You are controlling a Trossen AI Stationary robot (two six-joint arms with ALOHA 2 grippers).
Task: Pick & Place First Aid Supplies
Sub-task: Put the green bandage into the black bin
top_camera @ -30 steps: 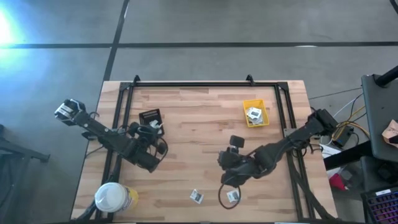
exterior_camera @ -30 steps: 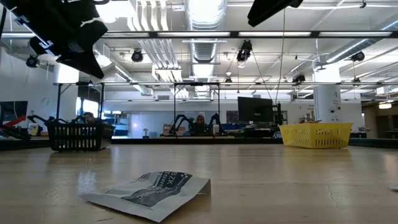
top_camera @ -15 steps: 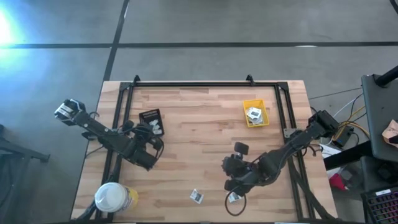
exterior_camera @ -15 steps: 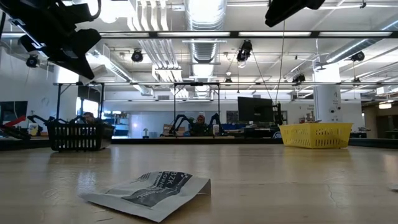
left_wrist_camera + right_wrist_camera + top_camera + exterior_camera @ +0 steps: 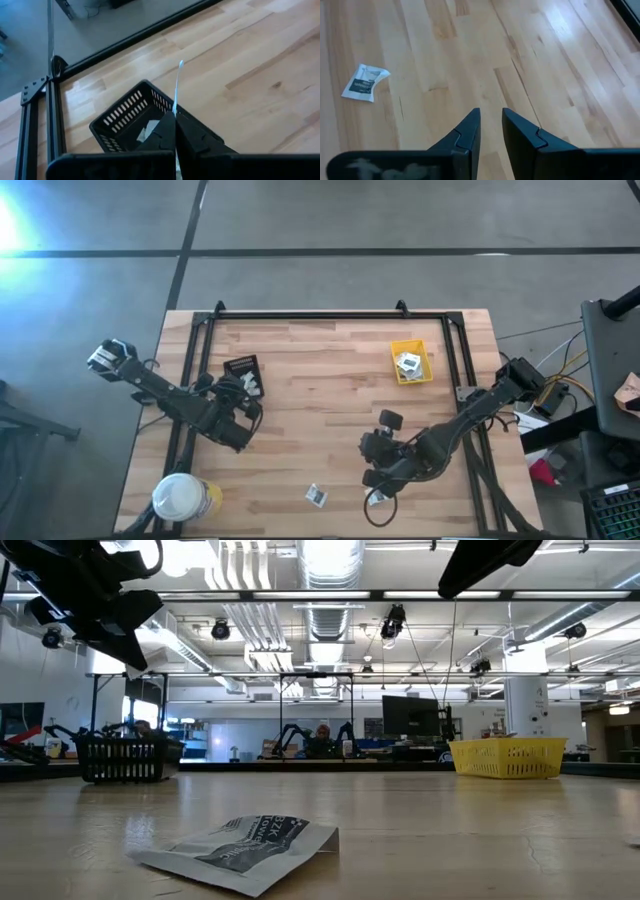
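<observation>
Packets decide it: the right pincer (image 5: 375,477), fingers a narrow gap apart and empty, hangs well above the near right tabletop (image 5: 320,390), near one packet (image 5: 376,497); a second packet (image 5: 316,495) lies to its left. The right arm is clearly nearer both. The left pincer (image 5: 175,117), closed on a thin white packet (image 5: 178,85), hovers over the black basket (image 5: 125,117) at far left.

Grey concrete floor (image 5: 350,220) around the wooden table (image 5: 330,380); ceiling lights (image 5: 325,555), monitor (image 5: 408,715) beyond.
</observation>
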